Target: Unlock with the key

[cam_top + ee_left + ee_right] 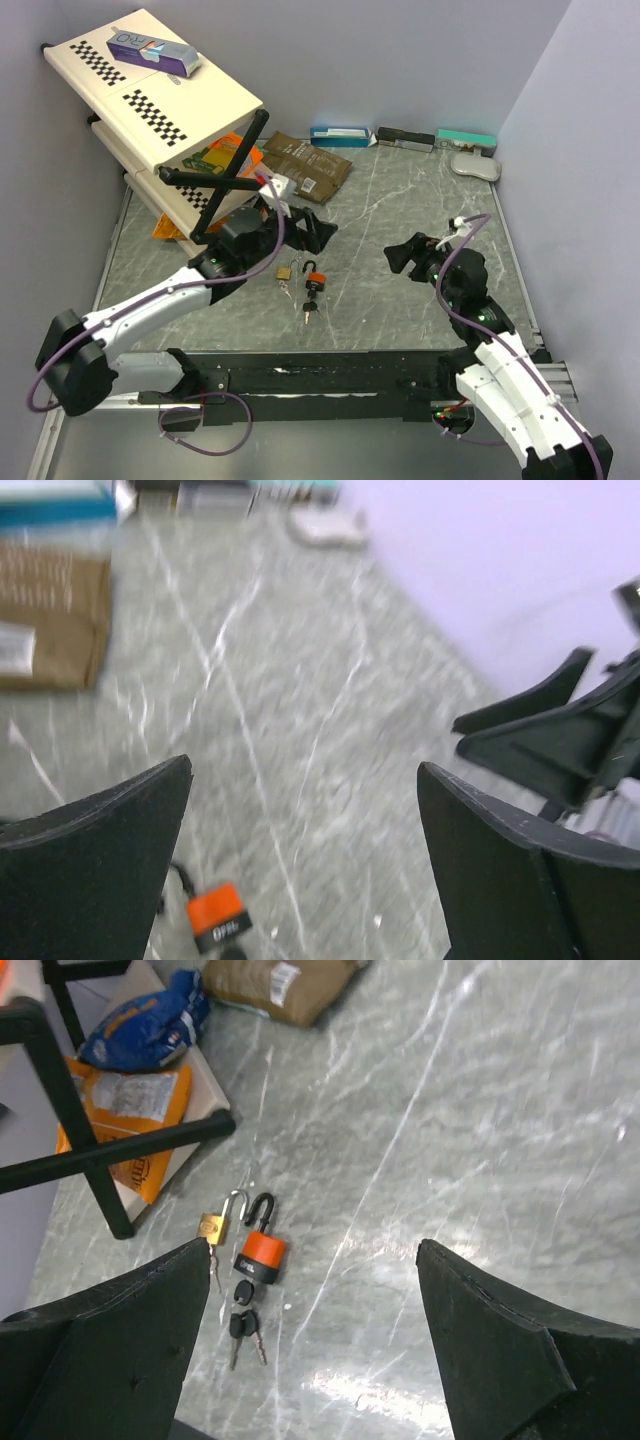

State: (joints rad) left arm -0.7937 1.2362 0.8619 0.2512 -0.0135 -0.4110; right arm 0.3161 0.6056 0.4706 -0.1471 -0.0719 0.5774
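- Orange padlock (262,1250) lies flat on the tabletop (400,200), lower left of centre in the right wrist view. Its shackle looks free at one end.
- Black-headed keys (243,1322) sit directly below it. Cannot tell whether one is in the keyway.
- Brass padlock (211,1226) lies just left of it, shackle also up.
- Left end effector (320,232) is wide and empty, just above the locks in the top view.
- Right end effector (402,256) is wide and empty, well apart to the right.
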